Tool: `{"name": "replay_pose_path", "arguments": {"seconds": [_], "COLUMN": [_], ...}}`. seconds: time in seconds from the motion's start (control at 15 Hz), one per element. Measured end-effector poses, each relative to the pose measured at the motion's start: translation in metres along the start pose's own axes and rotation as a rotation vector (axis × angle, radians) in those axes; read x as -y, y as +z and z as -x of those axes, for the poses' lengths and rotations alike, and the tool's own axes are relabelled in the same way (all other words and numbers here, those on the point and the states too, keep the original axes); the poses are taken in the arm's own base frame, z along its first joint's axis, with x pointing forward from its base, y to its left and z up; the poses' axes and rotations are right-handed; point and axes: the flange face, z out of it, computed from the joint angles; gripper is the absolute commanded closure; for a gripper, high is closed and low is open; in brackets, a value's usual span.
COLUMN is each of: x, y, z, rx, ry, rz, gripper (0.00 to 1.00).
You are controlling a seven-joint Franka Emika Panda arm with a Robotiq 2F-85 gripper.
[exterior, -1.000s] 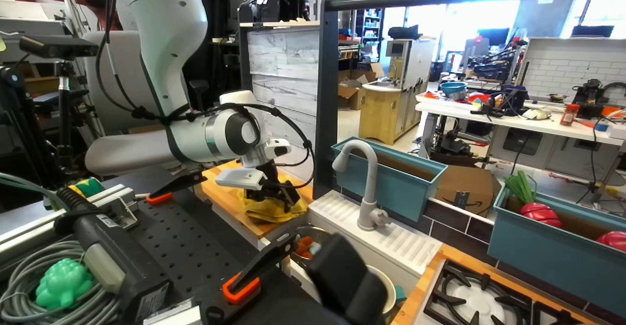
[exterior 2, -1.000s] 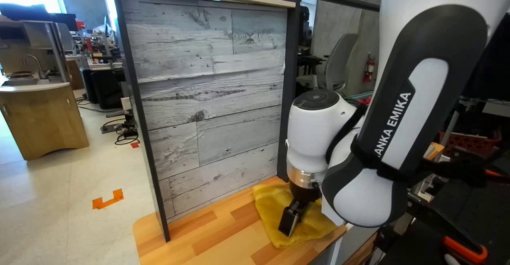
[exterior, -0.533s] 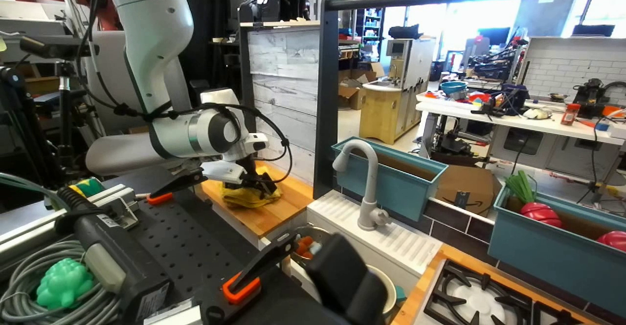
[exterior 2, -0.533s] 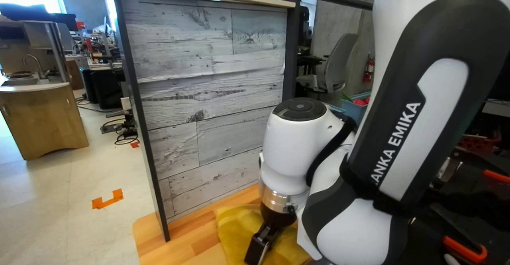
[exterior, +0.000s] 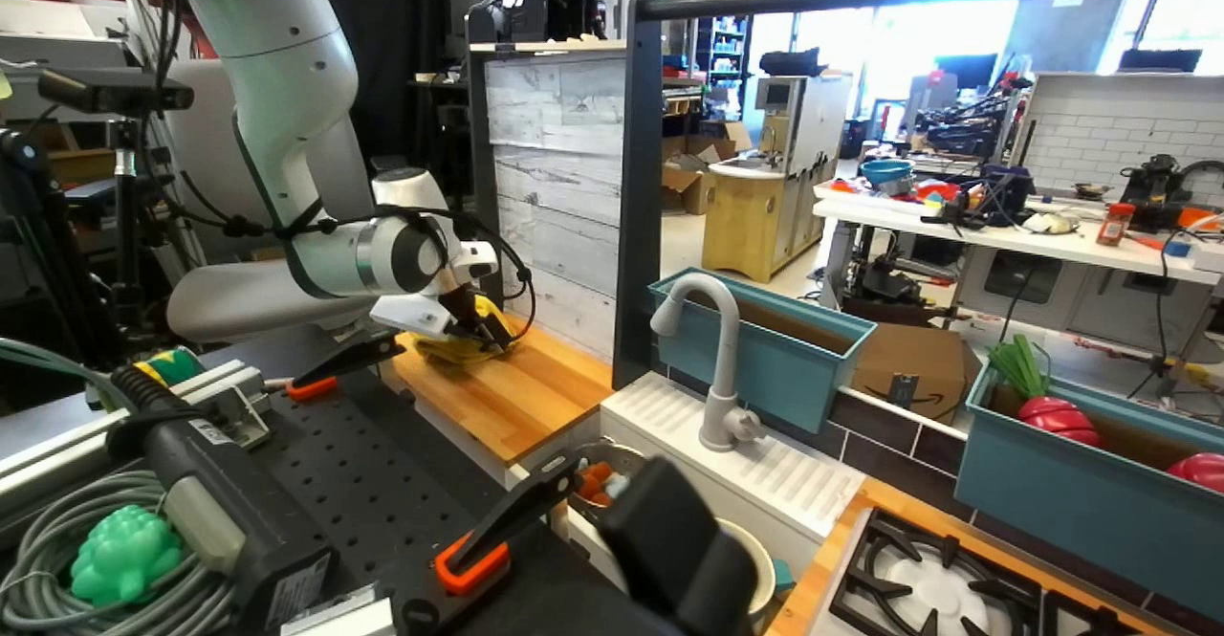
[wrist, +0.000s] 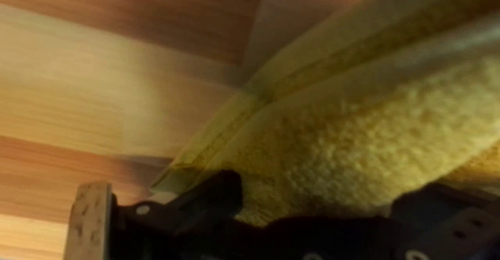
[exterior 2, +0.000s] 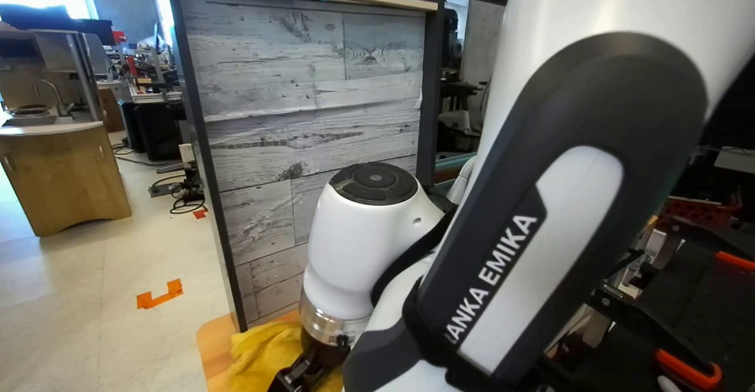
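Note:
A yellow cloth (exterior: 449, 349) lies bunched on the wooden countertop (exterior: 521, 406), beneath and around my gripper (exterior: 492, 332). In an exterior view the cloth (exterior 2: 262, 351) shows beside the wrist, partly hidden by the arm, and the gripper (exterior 2: 289, 380) reaches the picture's lower edge. The wrist view, blurred by motion, has the cloth (wrist: 371, 142) filling its right side, close up against the dark gripper body. One of the fingers (wrist: 89, 221) stands far out to the left, with bare wood beyond it. The jaws are spread wide, pressed against the cloth rather than closed on it.
A grey wood-patterned panel (exterior 2: 312, 115) stands upright along the countertop. Past the counter's end are a white sink ledge (exterior: 746, 464), a faucet (exterior: 722, 359) and teal planters (exterior: 765, 349). A black perforated board (exterior: 373, 483) with clamps lies alongside.
The arm has slid along the countertop, leftward in both exterior views and nearer the camera in one of them. The yellow cloth has travelled along with the gripper, uncovering wood behind it.

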Motion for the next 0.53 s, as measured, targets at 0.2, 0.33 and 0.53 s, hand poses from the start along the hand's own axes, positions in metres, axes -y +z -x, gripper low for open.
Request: {"name": "replay_pose_path", "arguments": {"seconds": [0.2, 0.33, 0.53], "x": [-0.053, -0.095, -0.139], "y": [0.004, 0.002, -0.004], "z": [-0.008, -0.003, 0.016], "rx": [0.004, 0.028, 0.088], "ry": [0.083, 0.12, 0.154], "rz": [0.06, 0.111, 0.176], "gripper": [0.0, 0.0, 0.0]}}
